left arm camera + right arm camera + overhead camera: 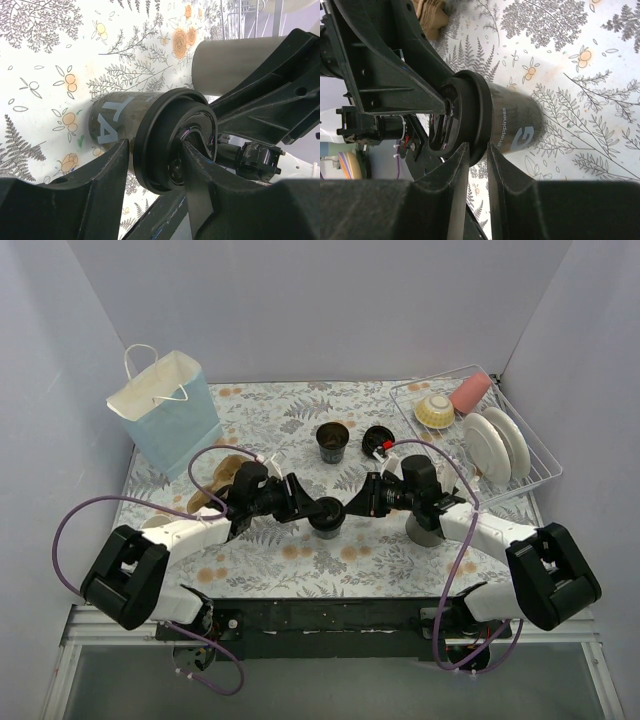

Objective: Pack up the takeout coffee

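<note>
A lidded takeout coffee cup (pixel 326 518) stands on the floral table between both arms. In the left wrist view my left gripper (pixel 155 150) is shut on it: one finger presses the top of the black lid (pixel 170 145), the other sits under the lid's rim against the lettered cup wall (pixel 112 122). From the other side my right gripper (pixel 478 150) pinches the lid's rim (pixel 472 115) between its narrowly set fingers, just beside the cup body (pixel 512 132). A second cup (pixel 332 440) stands open farther back, its loose lid (pixel 377 438) beside it.
A light blue paper bag (pixel 165 405) stands at the back left. A brown cardboard carrier (pixel 215 485) lies under the left arm. A grey cylinder (pixel 424 530) stands under the right arm. A wire dish rack (pixel 540 455) with plates and a bowl fills the back right.
</note>
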You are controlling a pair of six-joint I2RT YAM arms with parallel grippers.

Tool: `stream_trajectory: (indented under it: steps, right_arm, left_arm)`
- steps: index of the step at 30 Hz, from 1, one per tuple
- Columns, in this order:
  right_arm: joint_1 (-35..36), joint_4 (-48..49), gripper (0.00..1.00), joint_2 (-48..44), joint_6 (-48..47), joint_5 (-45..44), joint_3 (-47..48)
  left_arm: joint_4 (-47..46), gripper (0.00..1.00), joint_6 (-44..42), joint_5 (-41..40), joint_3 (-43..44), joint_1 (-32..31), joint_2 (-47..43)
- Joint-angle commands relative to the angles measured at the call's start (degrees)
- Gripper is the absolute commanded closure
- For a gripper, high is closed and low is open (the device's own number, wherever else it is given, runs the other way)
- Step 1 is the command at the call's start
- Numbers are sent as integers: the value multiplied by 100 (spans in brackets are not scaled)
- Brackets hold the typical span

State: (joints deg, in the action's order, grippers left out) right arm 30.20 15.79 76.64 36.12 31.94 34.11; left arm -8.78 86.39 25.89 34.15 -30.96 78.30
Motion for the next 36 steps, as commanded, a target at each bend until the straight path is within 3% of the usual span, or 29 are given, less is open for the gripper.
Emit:
stream_trajectory:
  steps: [1, 7, 15, 25, 36]
  right_arm:
    - [48, 775, 74, 271, 115, 119, -264]
    - [74, 1418, 78, 650, 212, 268, -449]
    - [65, 1146, 78, 1072, -131, 224, -28]
    - [57, -40, 62, 607, -395, -48, 763]
    - [57, -515, 55, 229, -395, -258, 940]
  left_arm:
    - [710, 59, 9, -462, -348, -33, -174]
    - [737, 59, 124, -620, -549, -42, -333]
    - [763, 59, 203, -734, -506, -42, -395]
    - [763, 59, 370, -954, -743, -59, -474]
    - [790, 59, 396, -1025, -752, -77, -509]
